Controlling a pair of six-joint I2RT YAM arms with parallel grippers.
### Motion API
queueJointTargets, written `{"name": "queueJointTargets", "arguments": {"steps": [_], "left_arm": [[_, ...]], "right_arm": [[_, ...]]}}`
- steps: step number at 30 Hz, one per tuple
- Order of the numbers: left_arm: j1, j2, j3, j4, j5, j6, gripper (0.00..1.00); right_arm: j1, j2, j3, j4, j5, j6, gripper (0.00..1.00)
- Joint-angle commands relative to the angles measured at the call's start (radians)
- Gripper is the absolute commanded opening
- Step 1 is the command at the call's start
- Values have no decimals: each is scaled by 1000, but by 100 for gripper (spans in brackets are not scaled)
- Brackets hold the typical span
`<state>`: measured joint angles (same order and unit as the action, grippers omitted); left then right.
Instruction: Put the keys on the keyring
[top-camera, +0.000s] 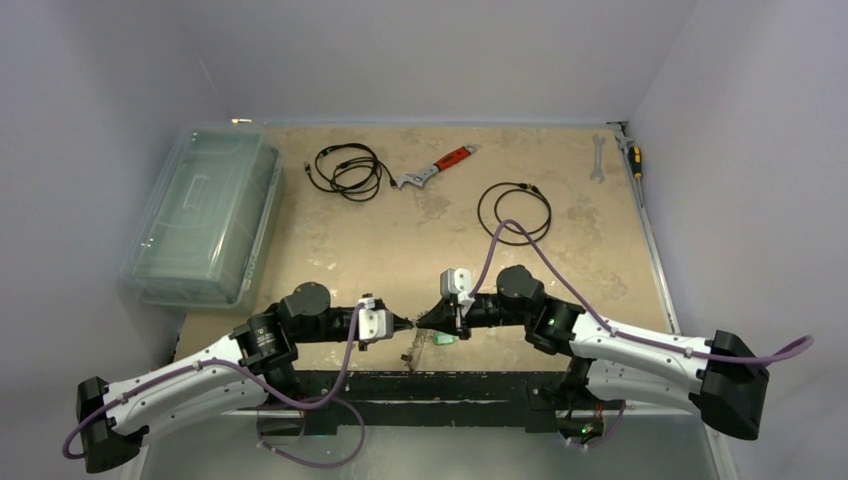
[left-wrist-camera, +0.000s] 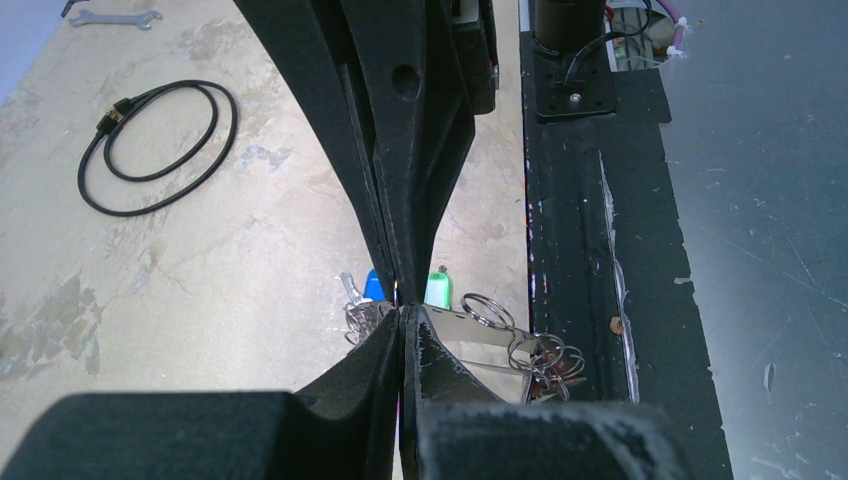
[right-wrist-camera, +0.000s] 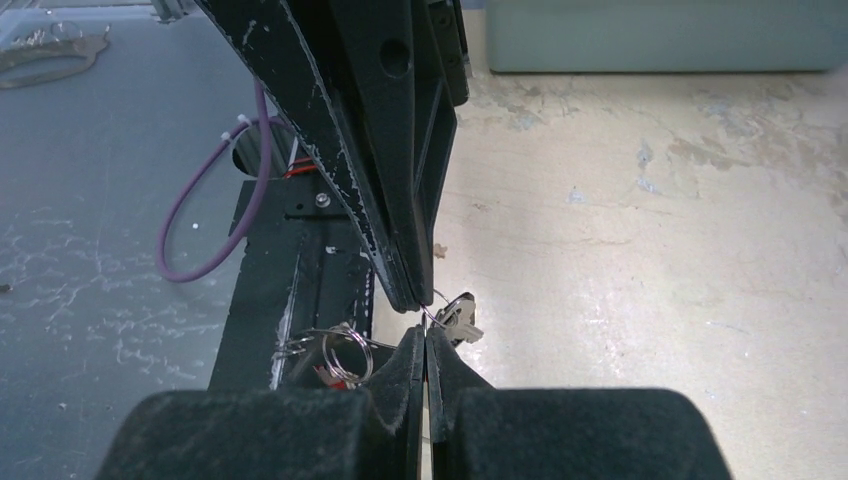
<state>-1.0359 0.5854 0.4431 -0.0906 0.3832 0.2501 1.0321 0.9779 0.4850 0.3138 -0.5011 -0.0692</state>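
**A:** Item one, nearest the black rail (top-camera: 430, 385)?
**B:** Keys (left-wrist-camera: 437, 290), just beyond the rail. They have blue and green heads, with small rings (left-wrist-camera: 485, 310) tangled beside them. A thin wire, likely the keyring (right-wrist-camera: 431, 312), rises above them.

**A:** Grippers?
**B:** Left gripper (left-wrist-camera: 401, 320) and right gripper (right-wrist-camera: 425, 340) are both closed, tip to tip over the keys. Whether they pinch the wire, I cannot tell.

**A:** Hazards?
**B:** The wire could slip free and the keys could drop behind the rail. The crowded fingers hide the wire.

**A:** Farther from the rail?
**B:** One cable loop (top-camera: 514, 212), a second cable (top-camera: 347, 170), a wrench (top-camera: 436, 168), a spanner (top-camera: 597, 158) and a screwdriver (top-camera: 633, 158). A plastic box (top-camera: 205, 215) sits far left. All are well apart and obstruct nothing.
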Motion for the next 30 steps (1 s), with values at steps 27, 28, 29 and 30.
{"name": "queueJointTargets", "arguments": {"steps": [27, 28, 29, 30], "left_arm": [[5, 1, 16, 114, -87, -78, 81], [6, -3, 19, 126, -87, -80, 78], [7, -6, 20, 137, -87, -84, 76], [9, -9, 21, 151, -87, -90, 73]], "right_arm": [[3, -98, 18, 74, 74, -7, 0], [3, -104, 22, 71, 76, -11, 0], [3, -111, 25, 69, 78, -15, 0], [3, -120, 28, 67, 82, -20, 0]]}}
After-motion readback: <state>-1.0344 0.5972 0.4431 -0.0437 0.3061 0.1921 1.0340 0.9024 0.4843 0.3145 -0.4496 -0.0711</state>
